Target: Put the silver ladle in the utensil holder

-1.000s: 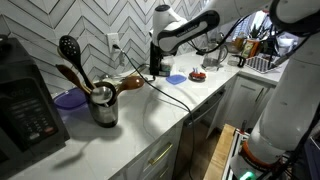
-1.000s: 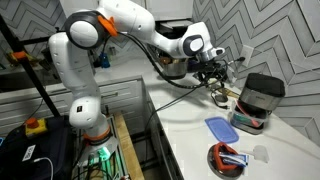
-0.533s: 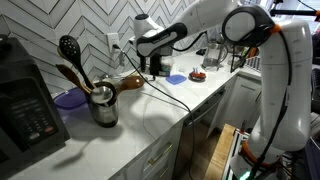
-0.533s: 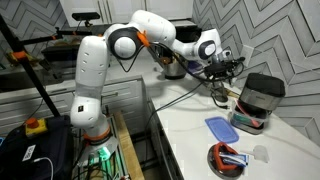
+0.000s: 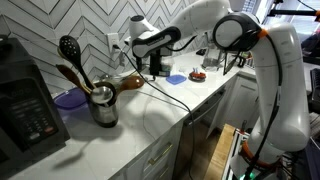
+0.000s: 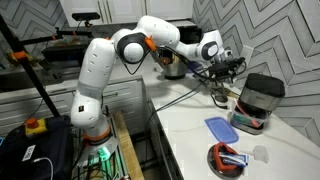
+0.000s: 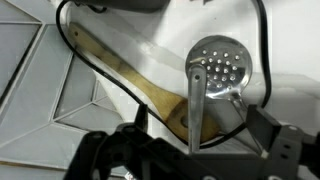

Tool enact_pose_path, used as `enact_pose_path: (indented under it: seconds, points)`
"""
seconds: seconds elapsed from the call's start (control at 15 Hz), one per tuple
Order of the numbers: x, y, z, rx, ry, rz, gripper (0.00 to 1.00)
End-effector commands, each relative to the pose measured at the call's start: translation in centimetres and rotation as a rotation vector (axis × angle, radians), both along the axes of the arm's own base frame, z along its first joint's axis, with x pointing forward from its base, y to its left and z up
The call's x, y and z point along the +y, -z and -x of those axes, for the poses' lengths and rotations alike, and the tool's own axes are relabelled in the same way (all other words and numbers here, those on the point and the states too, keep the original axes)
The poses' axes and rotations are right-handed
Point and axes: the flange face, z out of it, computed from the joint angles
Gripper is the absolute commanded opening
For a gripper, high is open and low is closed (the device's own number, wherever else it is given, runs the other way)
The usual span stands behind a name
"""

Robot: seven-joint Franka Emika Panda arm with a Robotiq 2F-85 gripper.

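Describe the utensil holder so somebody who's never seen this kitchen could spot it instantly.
Find the white counter below the herringbone tile wall and go to the black appliance at its end. Beside it stands the utensil holder, a short shiny steel cup, the only thing with a black slotted spoon and wooden spoons sticking out.

Shiny mtl silver ladle [image 7: 218, 65], wd spoon [image 7: 125, 78], glossy steel utensil holder [image 5: 104, 106]
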Motion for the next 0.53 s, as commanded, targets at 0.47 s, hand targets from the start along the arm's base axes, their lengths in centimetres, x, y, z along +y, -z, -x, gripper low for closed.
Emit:
enact_pose_path:
  seconds: [0.47]
  points:
    - [0.4,6.1,-3.5,0.039,-0.005,-0.052,0.73]
